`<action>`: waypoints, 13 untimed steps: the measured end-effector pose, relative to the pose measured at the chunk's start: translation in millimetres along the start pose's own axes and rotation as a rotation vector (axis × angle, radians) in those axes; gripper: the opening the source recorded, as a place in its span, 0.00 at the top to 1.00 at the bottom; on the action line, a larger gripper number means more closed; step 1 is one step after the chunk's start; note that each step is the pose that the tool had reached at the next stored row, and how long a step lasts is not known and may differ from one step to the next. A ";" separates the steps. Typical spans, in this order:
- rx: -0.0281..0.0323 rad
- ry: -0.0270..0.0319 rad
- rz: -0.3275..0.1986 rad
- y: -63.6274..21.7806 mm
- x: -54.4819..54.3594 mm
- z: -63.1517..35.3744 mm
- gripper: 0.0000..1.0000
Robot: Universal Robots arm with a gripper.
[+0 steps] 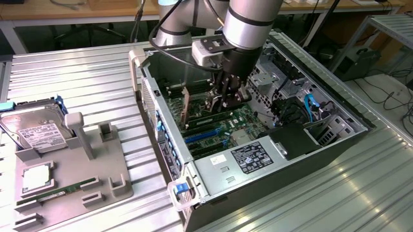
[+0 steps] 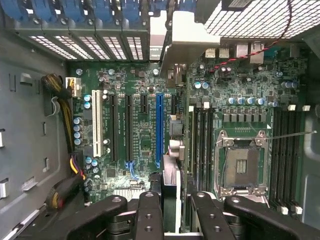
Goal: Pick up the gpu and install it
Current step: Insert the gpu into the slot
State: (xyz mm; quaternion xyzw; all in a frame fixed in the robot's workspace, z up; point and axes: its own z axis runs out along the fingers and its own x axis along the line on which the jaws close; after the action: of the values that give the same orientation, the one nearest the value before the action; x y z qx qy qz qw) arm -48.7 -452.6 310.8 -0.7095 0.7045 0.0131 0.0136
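The gpu is seen edge-on as a thin dark slab, pinched between the fingers of the end effector inside the open case, with its pale metal bracket towards the rear slot covers. It is held parallel to the long blue slot and appears just to that slot's CPU-socket side rather than directly over it; whether its lower edge touches the board cannot be told. For the step in hand, the card's edge would best be lined up squarely with the blue slot and kept upright, the bracket guided into the opening at the rear wall, and pressure applied straight down and evenly, since a tilt would probably jam the contacts. Close beside the blue slot, on the side away from the card, two black slots and a white slot are laid parallel, and a mistaken seat in one of them is judged possible. Further out on that side a bundle of yellow and black cables is draped along the case wall. On the blue slot's other side, the RAM slots and the empty CPU socket are found, and a red and black wire is strung near the bracket, where snagging is a risk. Outside the case, a hard drive is propped in a grey fixture on the table, well apart from the blue slot.
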 end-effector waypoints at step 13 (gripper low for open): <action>0.0120 -0.0025 -0.032 6.3 0.8 21.7 0.73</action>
State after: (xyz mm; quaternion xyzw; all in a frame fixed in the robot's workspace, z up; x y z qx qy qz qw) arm -55.0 -452.5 289.0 -0.7205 0.6931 0.0096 0.0189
